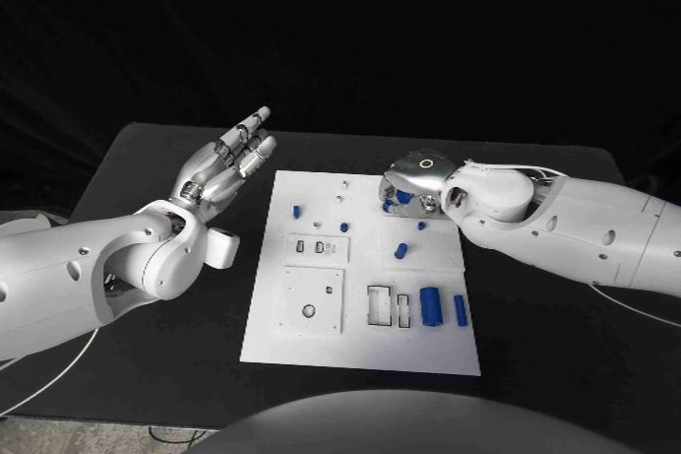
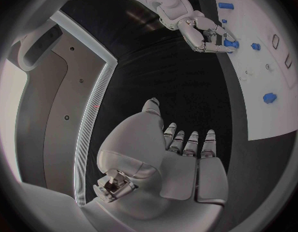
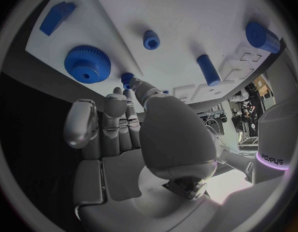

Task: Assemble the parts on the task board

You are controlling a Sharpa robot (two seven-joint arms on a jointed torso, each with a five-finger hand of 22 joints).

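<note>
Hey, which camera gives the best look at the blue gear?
The right wrist view: the blue gear lies flat on the task board, teeth and centre hole plain, just beyond the right hand. In the head view and left wrist view that hand mostly hides it.

Robotics lab bench: black table (image 1: 568, 326) against black drape, white task board (image 1: 366, 346) with recessed slots, cluttered equipment shelves visible in right wrist view.
</note>
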